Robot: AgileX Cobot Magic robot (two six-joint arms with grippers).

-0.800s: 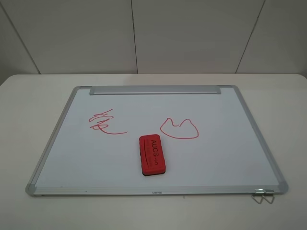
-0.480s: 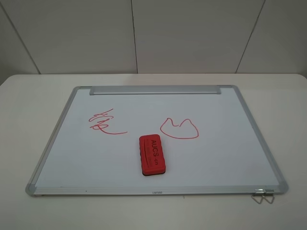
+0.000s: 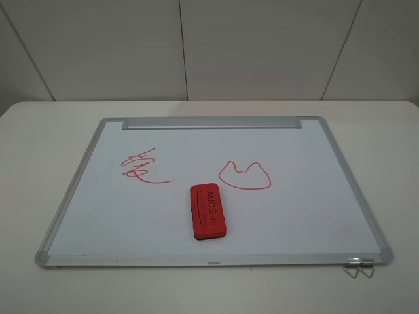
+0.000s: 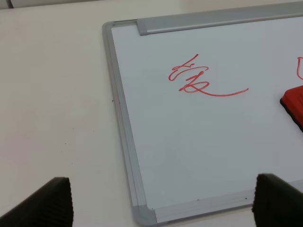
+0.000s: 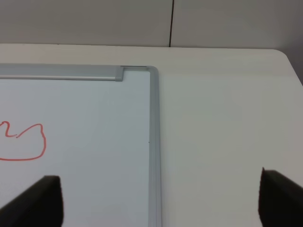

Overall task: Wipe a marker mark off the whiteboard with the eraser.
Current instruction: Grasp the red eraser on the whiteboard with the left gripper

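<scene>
On the whiteboard [image 3: 294, 216] the eraser [image 3: 208, 210] lies near-to-far; left pincer [image 4: 165, 201], right pincer [image 5: 163, 196] both apart.

A pale, off-white worktop [image 3: 46, 131] with rounded far corners filled the lower view. Behind the worktop rose a wall [image 3: 262, 46] of plain light-grey panels, split by thin dark seams [image 3: 184, 52], one upright, the others slanting. Soft, even light lay over the worktop, casting only faint shadows.

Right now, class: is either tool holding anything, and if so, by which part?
Nothing is held. The left tool and right tool both stand open and empty; the eraser lies untouched on the whiteboard.
</scene>
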